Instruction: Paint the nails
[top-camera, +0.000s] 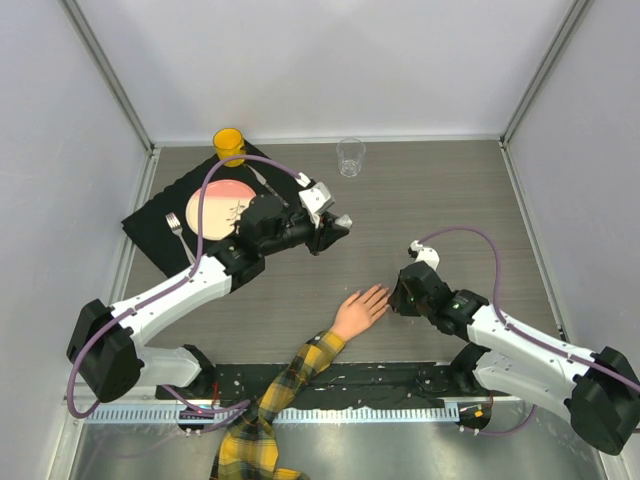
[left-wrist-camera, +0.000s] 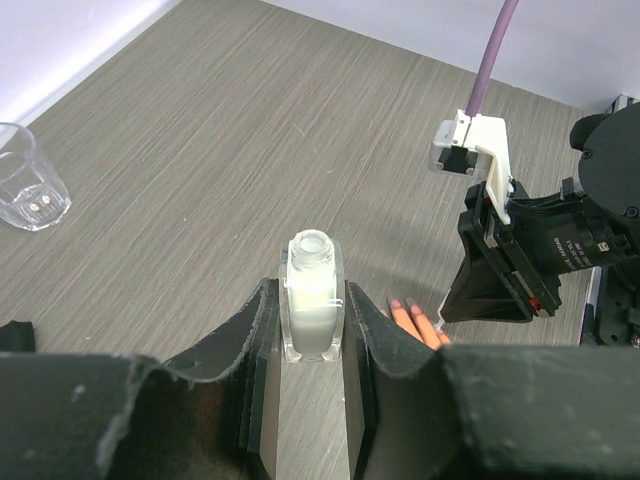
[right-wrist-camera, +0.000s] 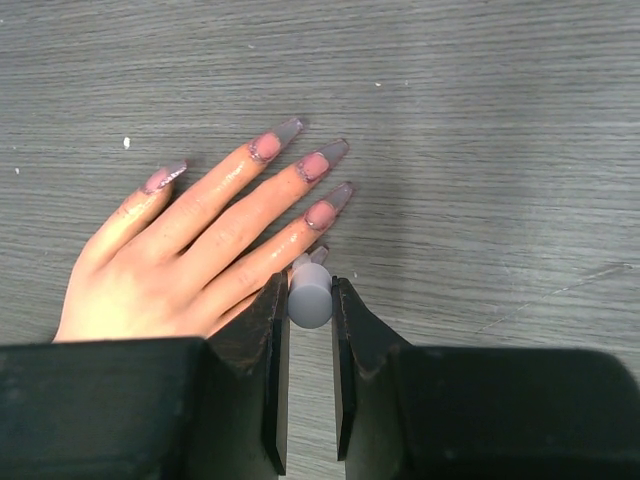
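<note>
Peach plastic mannequin hand (top-camera: 358, 312), plaid sleeve, lying near the middle of the table's near edge, palm down. Its fingers run diagonally toward the far right corner, so their tips point at the right arm. The nails (right-wrist-camera: 335, 150) are long, pink with greyish tips, and fanned out just beyond the right gripper (right-wrist-camera: 308, 288). The little finger's nail sits directly under the tool and is mostly hidden. Right gripper: pinching a pale grey cap (right-wrist-camera: 310, 302) held upright; the brush below it cannot be seen, nor whether it touches the nail. This arm is far the nearer, and the coming stroke probably has to follow a finger's length. Left gripper (left-wrist-camera: 312, 292): clamped on a small clear bottle (left-wrist-camera: 313, 315), uncapped, upright, filled with milky liquid and held mid-table, well apart from the hand. Clear glass (top-camera: 350, 156), far edge, apparently empty. Yellow cup (top-camera: 229, 143), far left, contents not visible. Pink plate (top-camera: 205, 215), left side.
</note>
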